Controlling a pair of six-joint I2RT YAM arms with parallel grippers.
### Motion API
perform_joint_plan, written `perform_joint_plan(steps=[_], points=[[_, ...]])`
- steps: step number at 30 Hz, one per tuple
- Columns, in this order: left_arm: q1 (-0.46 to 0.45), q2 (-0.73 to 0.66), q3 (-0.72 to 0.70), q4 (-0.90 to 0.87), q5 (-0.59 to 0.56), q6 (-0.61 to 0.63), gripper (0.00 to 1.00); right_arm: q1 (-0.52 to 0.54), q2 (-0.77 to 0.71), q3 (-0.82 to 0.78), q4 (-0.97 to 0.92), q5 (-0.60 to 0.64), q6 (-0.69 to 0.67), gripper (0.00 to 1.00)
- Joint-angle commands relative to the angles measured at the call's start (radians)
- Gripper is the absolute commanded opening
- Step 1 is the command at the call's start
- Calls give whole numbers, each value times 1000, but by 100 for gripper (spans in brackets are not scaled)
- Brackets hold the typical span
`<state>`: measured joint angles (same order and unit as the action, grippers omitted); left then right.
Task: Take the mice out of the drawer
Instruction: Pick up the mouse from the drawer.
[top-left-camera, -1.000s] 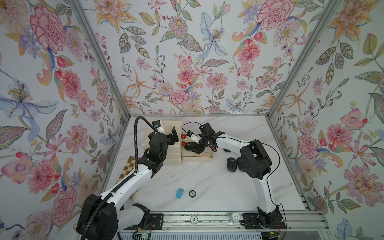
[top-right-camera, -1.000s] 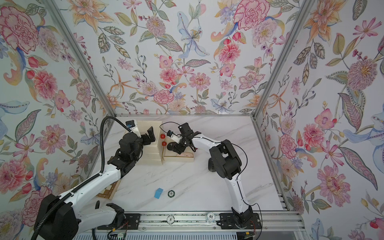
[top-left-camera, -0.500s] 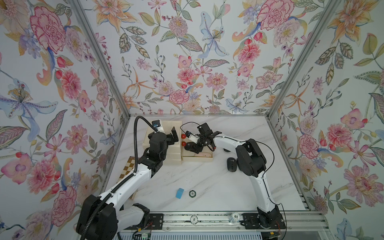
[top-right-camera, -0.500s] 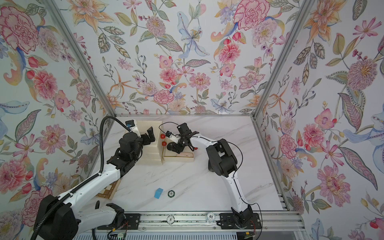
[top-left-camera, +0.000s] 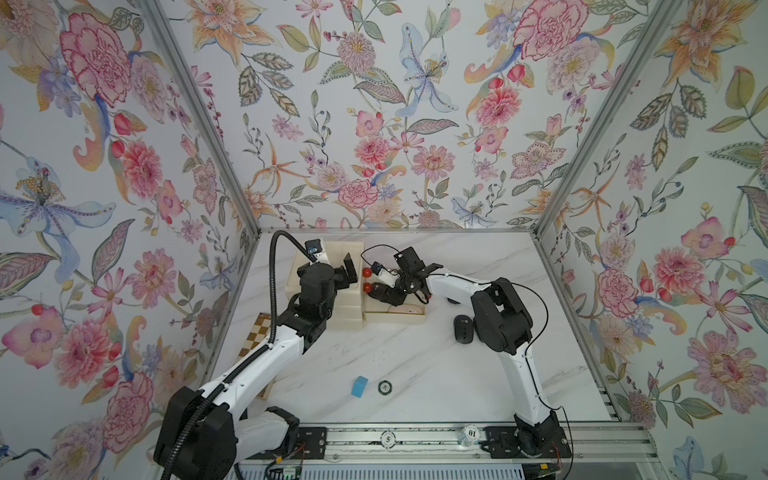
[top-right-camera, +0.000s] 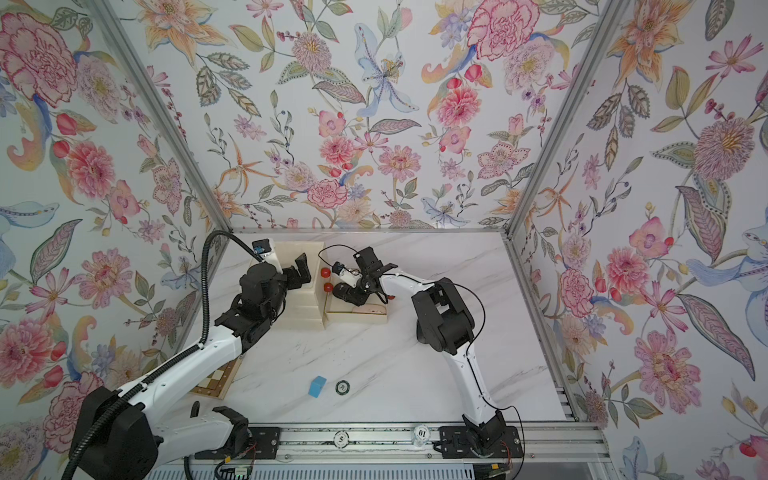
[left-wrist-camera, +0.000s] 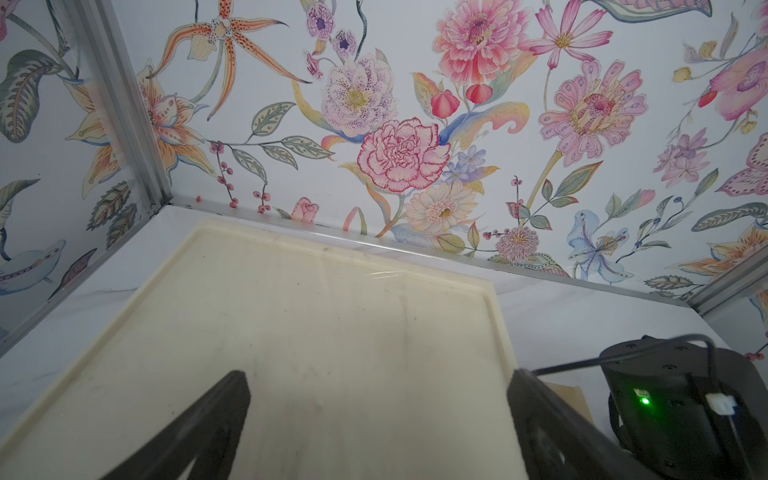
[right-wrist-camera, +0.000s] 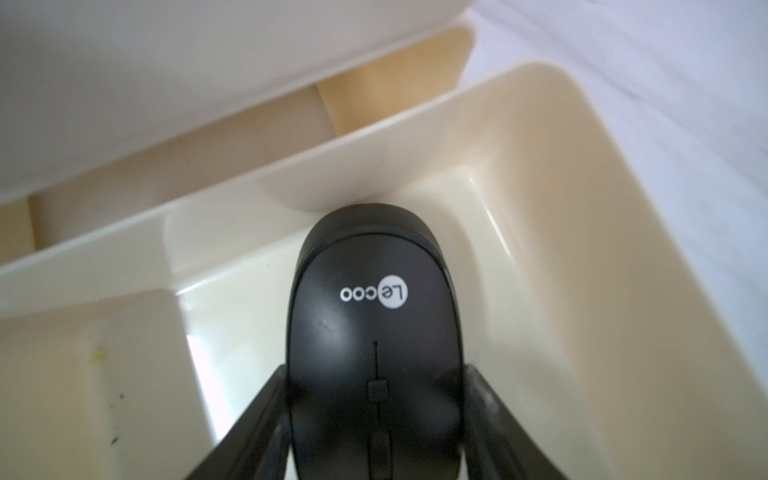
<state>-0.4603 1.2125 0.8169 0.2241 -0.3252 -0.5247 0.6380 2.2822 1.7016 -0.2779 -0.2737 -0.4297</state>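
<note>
In a top view the right gripper (top-left-camera: 384, 293) reaches into the open drawer (top-left-camera: 415, 321). A pale pink moulded part of the drawer lies just beside it, and a freed black mouse (top-left-camera: 463, 328) sits well apart on the tabletop (top-left-camera: 415, 365). Rail discs read "5" (top-left-camera: 387, 437) and "10" (top-left-camera: 471, 433). The left wrist view shows the left gripper (left-wrist-camera: 378, 374) spread and empty over the cabinet top (left-wrist-camera: 332, 311). In the right wrist view the right gripper (right-wrist-camera: 374, 370) grasps a black mouse (right-wrist-camera: 370, 257), marked "Lecoo" (right-wrist-camera: 374, 294), by its smooth curved sides, low in the drawer. I judge it could squirt forward from the pads, or catch the drawer wall just ahead when lifted.
</note>
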Motion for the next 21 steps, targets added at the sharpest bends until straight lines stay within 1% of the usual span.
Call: perform_joint_plan(steps=[1,7,12,16,21], points=[[-4,-18,-1,15,-5,-12,100,3,-67,-32,-15,50,94,40],[-4,-52,-29,36,-5,-3,100,2,-197,-85,-5,50,210,41],[-4,-65,-43,58,13,6,100,-20,-330,-164,-10,123,342,40],[-3,-64,-47,74,28,18,100,-42,-477,-287,-68,206,449,40],[-3,-59,-51,101,51,39,100,-44,-727,-511,-191,335,595,39]])
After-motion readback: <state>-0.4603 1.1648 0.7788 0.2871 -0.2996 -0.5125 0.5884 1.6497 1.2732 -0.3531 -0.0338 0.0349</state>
